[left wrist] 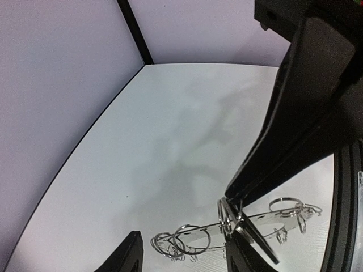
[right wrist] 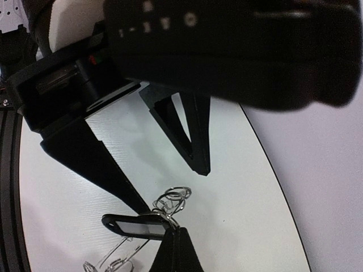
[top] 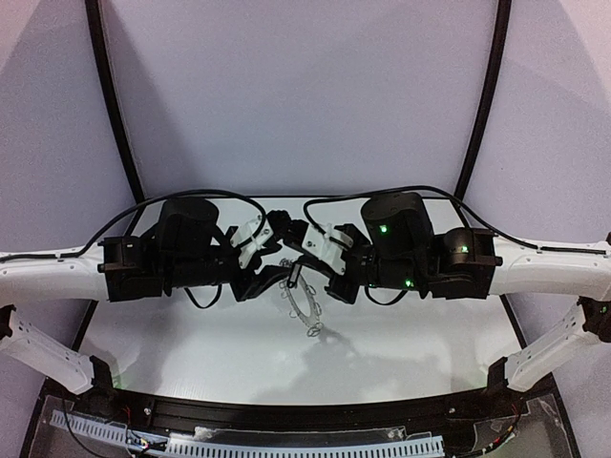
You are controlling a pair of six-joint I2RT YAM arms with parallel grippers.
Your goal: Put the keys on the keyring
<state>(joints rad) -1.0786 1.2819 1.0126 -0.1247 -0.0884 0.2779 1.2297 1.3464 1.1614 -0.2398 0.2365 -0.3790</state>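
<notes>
I've got my right gripper pressed together on the metal-loop end of the key. My left gripper stands spread either side of the wire loops. The keyring hangs just under both, over mid-table.

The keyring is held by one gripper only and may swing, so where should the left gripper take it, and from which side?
Probably the flat band of the keyring at its free end, away from where the right gripper pinches it beside the key. Bring the left gripper in from that end, jaws across its flat faces, between wire loops: the band is thin.
</notes>
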